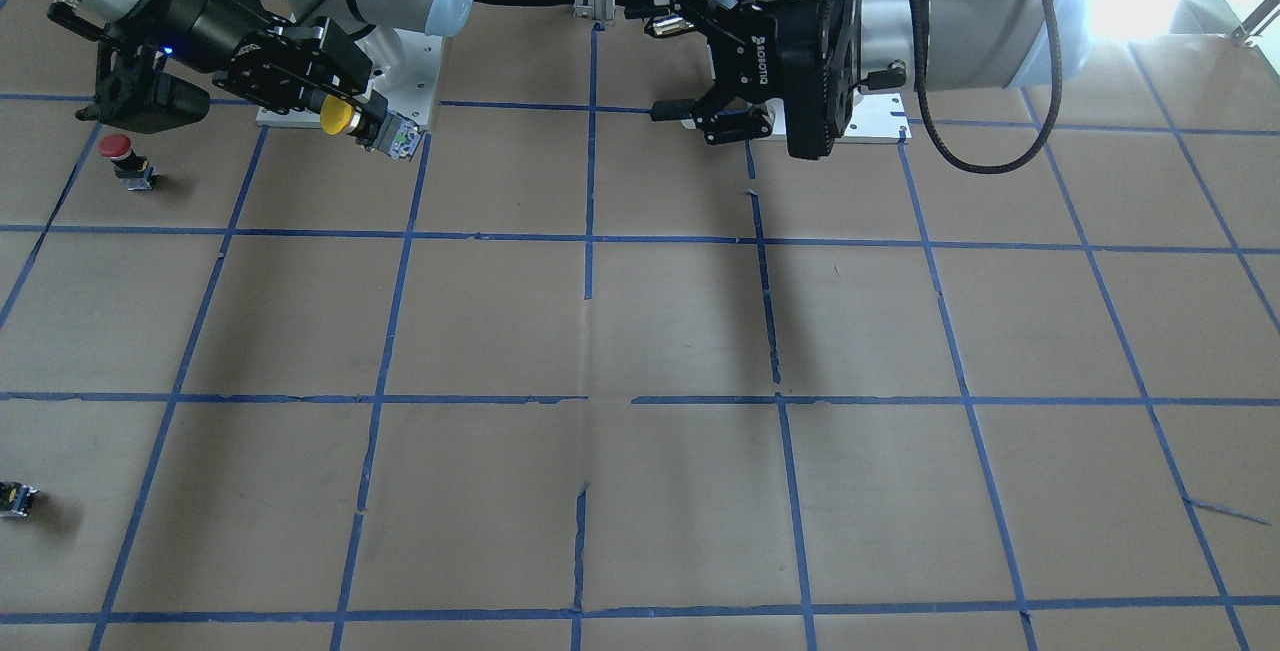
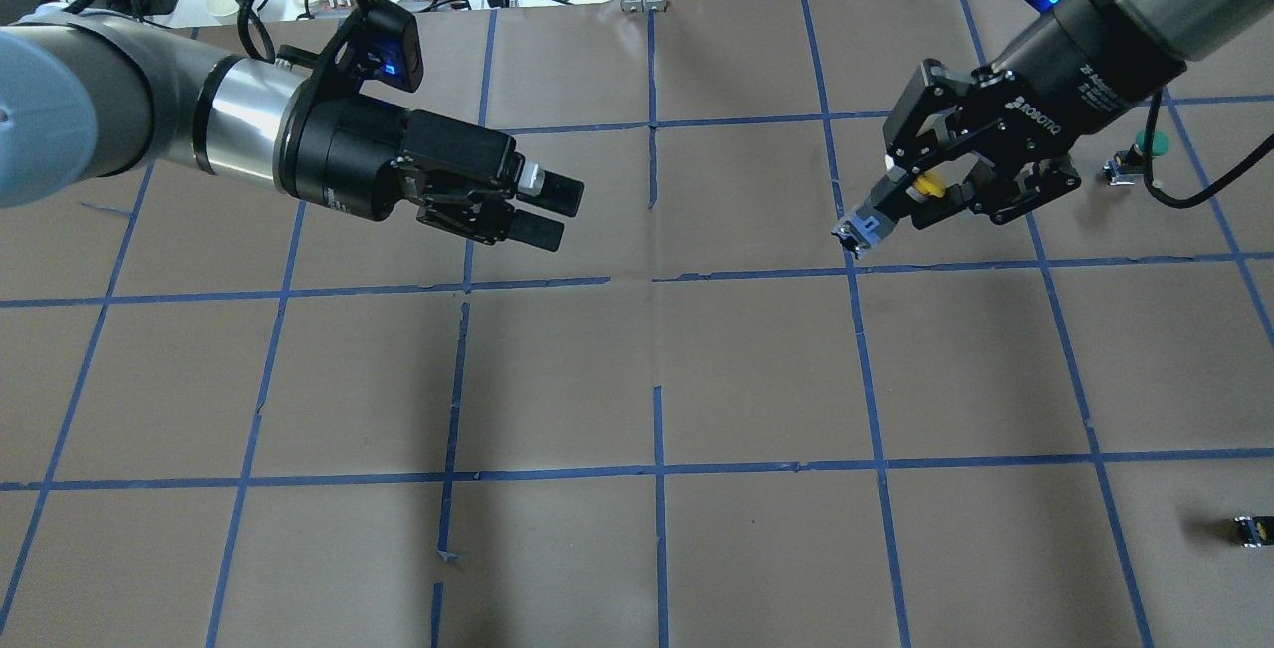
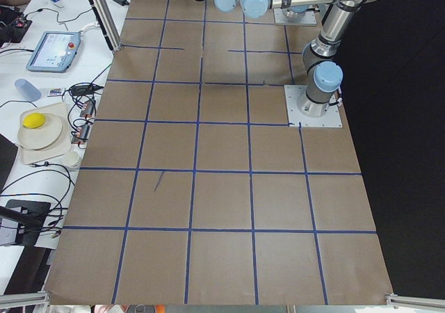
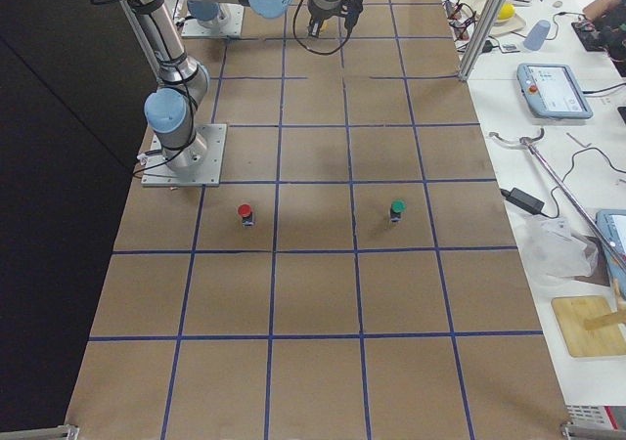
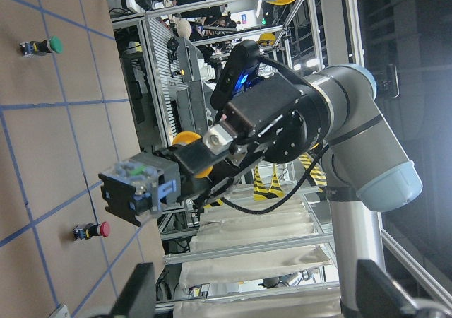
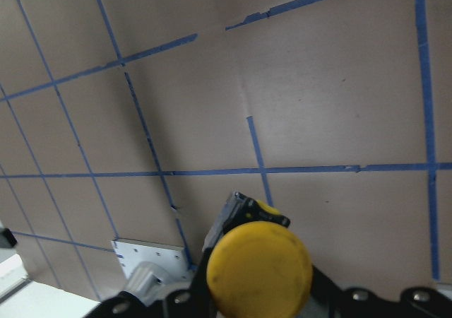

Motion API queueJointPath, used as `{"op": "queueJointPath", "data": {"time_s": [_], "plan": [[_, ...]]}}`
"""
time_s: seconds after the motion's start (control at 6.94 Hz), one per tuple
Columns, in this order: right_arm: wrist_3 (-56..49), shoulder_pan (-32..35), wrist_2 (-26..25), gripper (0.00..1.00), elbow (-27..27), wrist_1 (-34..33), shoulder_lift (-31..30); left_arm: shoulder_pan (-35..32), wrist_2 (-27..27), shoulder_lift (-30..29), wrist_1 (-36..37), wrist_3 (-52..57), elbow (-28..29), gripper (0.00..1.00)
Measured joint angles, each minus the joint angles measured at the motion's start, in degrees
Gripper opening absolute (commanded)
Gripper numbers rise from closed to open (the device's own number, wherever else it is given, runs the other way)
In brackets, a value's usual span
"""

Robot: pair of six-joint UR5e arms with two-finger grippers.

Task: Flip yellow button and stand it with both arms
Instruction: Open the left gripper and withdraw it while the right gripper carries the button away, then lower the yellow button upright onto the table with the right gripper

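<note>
The yellow button (image 2: 927, 186) is held above the table in my right gripper (image 2: 921, 192), which is shut on it. The cap sits between the fingers and the grey-black switch body (image 2: 862, 228) sticks out toward the table's middle. In the front view the right gripper (image 1: 345, 118) holds the yellow button (image 1: 336, 116) near its arm's base plate. The yellow button fills the right wrist view (image 6: 258, 268) and shows in the left wrist view (image 5: 189, 148). My left gripper (image 2: 569, 215) is open and empty, pointing at the button from a distance; it also shows in the front view (image 1: 658, 69).
A red-capped button (image 1: 120, 153) stands near the right arm's base; it also shows in the exterior right view (image 4: 245, 212). A green-capped button (image 2: 1147, 144) stands beyond the right gripper. The red-capped button, its cap out of view, lies at the top view's right edge. Blue tape lines grid the brown table (image 2: 657, 369).
</note>
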Motion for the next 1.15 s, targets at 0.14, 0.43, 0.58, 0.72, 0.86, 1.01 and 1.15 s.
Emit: {"op": "queueJointPath", "data": {"time_s": [0.14, 0.43, 0.58, 0.72, 0.86, 1.01, 1.15], "plan": [[-10.4, -0.97, -4.62, 0.16, 2.09, -2.4, -0.05, 1.22, 6.33, -2.08, 6.05, -1.53, 0.31, 1.0], [-34.7, -5.98, -12.83, 0.16, 9.38, -12.06, 0.02, 2.07, 17.13, -4.39, 17.33, -8.41, 0.58, 1.0], [-47.85, -9.95, -16.31, 0.16, 13.32, -17.7, 0.14, 2.1, 22.11, -4.66, 20.51, -11.14, 0.76, 1.0], [-61.73, -14.22, -18.38, 0.16, 16.67, -23.25, 0.42, 1.88, 27.53, -4.44, 22.76, -15.43, 1.48, 1.0], [-74.93, -18.34, -19.39, 0.16, 19.49, -28.53, 1.23, 1.3, 32.7, -4.01, 23.87, -20.55, 3.32, 1.0], [-88.4, -21.88, -20.37, 0.16, 21.66, -34.06, 2.65, 0.64, 37.19, -3.97, 24.26, -25.29, 5.75, 1.0], [-102.4, -24.73, -21.26, 0.16, 22.8, -39.24, 4.44, 0.13, 40.86, -4.02, 24.81, -30.39, 7.46, 1.0]]}}
